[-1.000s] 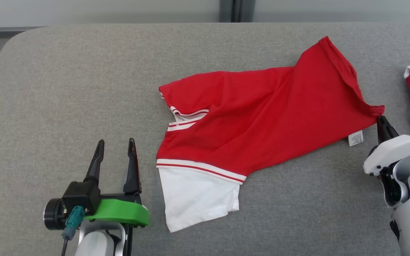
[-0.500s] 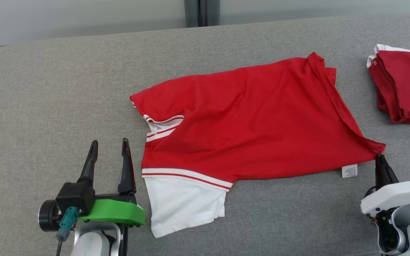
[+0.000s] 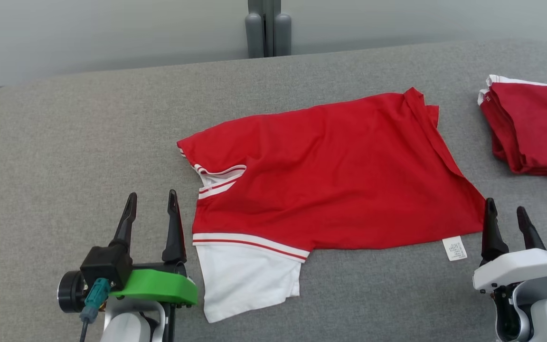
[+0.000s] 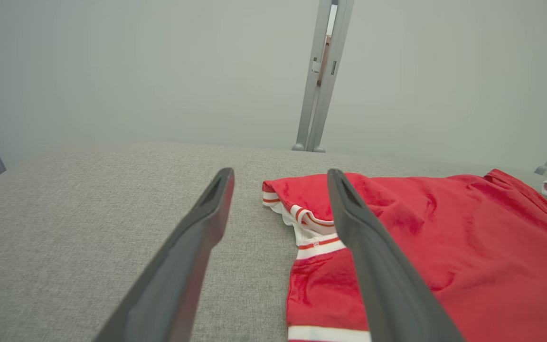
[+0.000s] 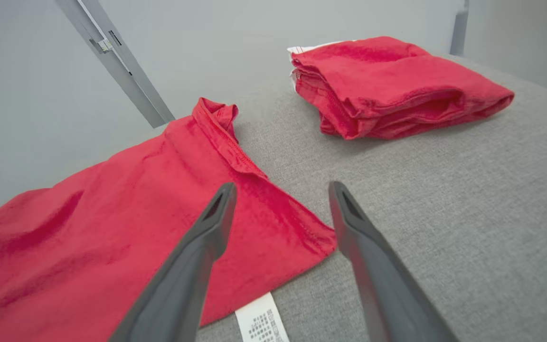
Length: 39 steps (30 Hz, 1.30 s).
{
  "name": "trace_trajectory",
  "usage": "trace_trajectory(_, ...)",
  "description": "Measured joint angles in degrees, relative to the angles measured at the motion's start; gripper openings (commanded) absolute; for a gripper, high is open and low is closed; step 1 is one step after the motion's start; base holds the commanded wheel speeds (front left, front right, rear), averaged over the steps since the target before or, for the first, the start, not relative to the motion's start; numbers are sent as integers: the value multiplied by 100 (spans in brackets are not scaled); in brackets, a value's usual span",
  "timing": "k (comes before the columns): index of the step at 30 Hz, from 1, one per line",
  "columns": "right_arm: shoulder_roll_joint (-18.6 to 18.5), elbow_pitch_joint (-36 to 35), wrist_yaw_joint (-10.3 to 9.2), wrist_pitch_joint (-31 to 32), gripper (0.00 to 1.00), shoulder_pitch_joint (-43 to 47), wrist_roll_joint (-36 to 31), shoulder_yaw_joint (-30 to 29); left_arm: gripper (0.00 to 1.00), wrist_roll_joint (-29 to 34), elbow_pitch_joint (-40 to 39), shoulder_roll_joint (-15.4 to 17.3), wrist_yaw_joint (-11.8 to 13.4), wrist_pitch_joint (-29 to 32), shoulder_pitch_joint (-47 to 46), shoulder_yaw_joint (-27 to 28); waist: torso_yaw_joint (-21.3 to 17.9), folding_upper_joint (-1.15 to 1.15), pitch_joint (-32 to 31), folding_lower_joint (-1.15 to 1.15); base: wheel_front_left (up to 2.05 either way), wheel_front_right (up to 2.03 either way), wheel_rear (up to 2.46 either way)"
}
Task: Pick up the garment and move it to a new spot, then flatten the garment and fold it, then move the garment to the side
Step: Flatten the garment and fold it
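A red garment (image 3: 335, 175) with white striped trim and a white sleeve (image 3: 247, 280) lies spread on the grey table (image 3: 64, 142), mid-table. Its care label (image 3: 455, 248) sticks out at the near right hem. My left gripper (image 3: 152, 209) stands open just left of the collar (image 4: 311, 228), holding nothing. My right gripper (image 3: 506, 213) is open beside the garment's near right corner (image 5: 321, 242), which lies loose on the cloth surface below its fingers (image 5: 207, 237).
A folded red garment stack (image 3: 530, 128) lies at the far right of the table, also in the right wrist view (image 5: 392, 85). A grey post (image 3: 268, 28) stands behind the table's far edge. The table's left third is bare grey fabric.
My right gripper has opened and let go of the garment's corner, which now lies flat. The head view has shifted, bringing the folded stack further into the picture.
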Motion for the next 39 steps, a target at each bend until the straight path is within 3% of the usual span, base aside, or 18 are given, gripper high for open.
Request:
trace_trajectory(14,-1,-1003,0,-288,100,94,-441,723,100,-249,114,-1,41,0,297,-126,13,0,-543,0,0,0,0)
trace_trajectory(39,0,-949,0,-413,100,335,-778,1167,100,-255,151,-1,114,0,631,-149,184,0,-750,0,0,0,0)
